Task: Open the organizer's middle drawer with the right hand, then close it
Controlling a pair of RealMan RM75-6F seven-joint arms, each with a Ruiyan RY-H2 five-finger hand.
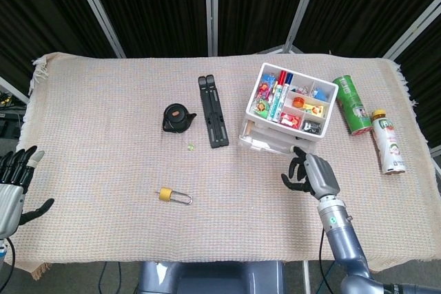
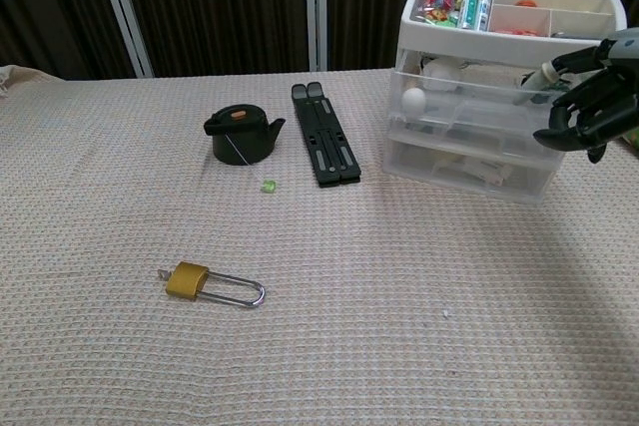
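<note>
the left hand (image 1: 12, 185) hangs off the table's left edge, fingers spread, holding nothing, likely parked out of the way since the task is the other arm's. toward the middle lie a padlock (image 1: 173, 196), a black kettle and a folded black stand (image 1: 214, 120). near the right far corner sits the organizer (image 2: 494, 87), its top tray packed with markers and small bits, its middle drawer (image 2: 469, 113) slid slightly forward with a white ball inside. the right hand (image 2: 589, 111) curls at that drawer's front, apparently hooked to pull; actual grip i cannot tell.
</note>
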